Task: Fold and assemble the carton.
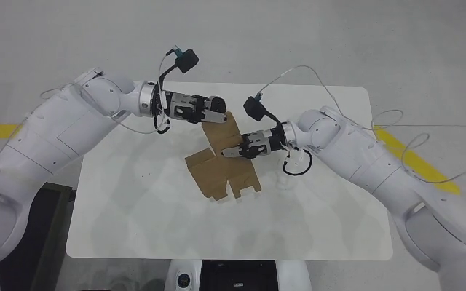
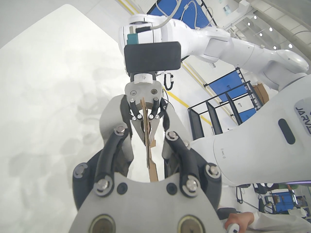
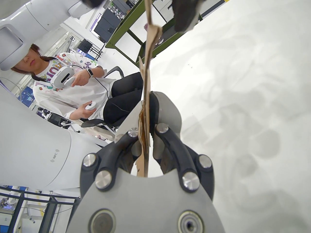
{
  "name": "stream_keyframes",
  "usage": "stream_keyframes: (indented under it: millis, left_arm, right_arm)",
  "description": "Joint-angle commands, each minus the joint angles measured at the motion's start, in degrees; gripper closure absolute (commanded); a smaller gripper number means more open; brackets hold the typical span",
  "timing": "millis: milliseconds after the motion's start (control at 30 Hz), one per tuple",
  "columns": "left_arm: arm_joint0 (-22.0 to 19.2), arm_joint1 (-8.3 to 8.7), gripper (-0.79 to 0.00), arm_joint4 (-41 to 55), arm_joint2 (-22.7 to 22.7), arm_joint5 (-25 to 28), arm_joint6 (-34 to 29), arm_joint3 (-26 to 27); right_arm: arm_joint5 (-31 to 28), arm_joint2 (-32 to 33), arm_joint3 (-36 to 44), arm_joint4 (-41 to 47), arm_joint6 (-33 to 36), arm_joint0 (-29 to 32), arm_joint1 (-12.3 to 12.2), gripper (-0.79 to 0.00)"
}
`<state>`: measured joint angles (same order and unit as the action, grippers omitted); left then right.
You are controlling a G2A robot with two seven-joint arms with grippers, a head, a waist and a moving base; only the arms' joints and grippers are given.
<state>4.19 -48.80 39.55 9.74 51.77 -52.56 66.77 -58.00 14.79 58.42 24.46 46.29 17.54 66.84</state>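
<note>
A flat brown carton [image 1: 222, 164] is held broad side up over the middle of the white table [image 1: 328, 218]. My right gripper [image 1: 231, 153] is shut on its right side; in the right wrist view the fingers [image 3: 155, 112] pinch the thin cardboard edge [image 3: 148, 73]. My left gripper [image 1: 217, 114] sits at the carton's far upper corner. In the left wrist view its fingers [image 2: 111, 117] stand wide apart, open, with the carton edge [image 2: 148, 146] running between them untouched. Beyond it the right gripper [image 2: 145, 120] clamps the same sheet.
The table's rounded front edge [image 1: 218, 256] runs just before the robot. A dark bin [image 1: 29, 225] stands off the table's left side. Bare tabletop lies all around the carton.
</note>
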Motion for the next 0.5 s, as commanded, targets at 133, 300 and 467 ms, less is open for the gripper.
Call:
stream_keyframes:
  millis: [133,300,467]
  left_arm:
    - [-0.54,0.63,-0.785,2.58,0.06,3.86,3.89,-4.82]
    - [0.53,0.68,-0.785,2.56,0.01,6.23,6.27,-9.01]
    - [2.52,0.31,-0.785,3.36,0.68,6.23,6.27,-10.86]
  right_arm:
    - [0.0,4.01,-2.66,3.82,-0.01,1.54,-0.02,0.0]
    - [0.0,7.78,-4.31,4.51,-0.01,3.12,0.05,0.0]
    - [0.0,10.91,-6.65,5.24,-0.01,4.18,0.57,0.0]
